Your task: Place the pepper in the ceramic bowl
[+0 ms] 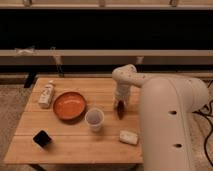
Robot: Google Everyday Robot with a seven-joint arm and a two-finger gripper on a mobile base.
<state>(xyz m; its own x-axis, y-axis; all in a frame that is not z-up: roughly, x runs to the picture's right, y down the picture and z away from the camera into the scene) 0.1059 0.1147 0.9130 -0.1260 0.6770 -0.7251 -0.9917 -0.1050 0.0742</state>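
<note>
The pepper (120,110) is a small dark red shape on the wooden table (75,150), right of centre. My gripper (120,104) hangs straight down from the white arm (165,115) and is right over the pepper, at or touching its top. The ceramic bowl (69,106) is a wide orange-red dish on the left part of the table, well apart from the gripper, and nothing shows inside it.
A white cup (94,120) stands between the bowl and the pepper. A pale block (128,137) lies near the front right. A small black object (42,138) sits front left. A pale bottle (46,95) lies at the back left. A dark shelf runs behind the table.
</note>
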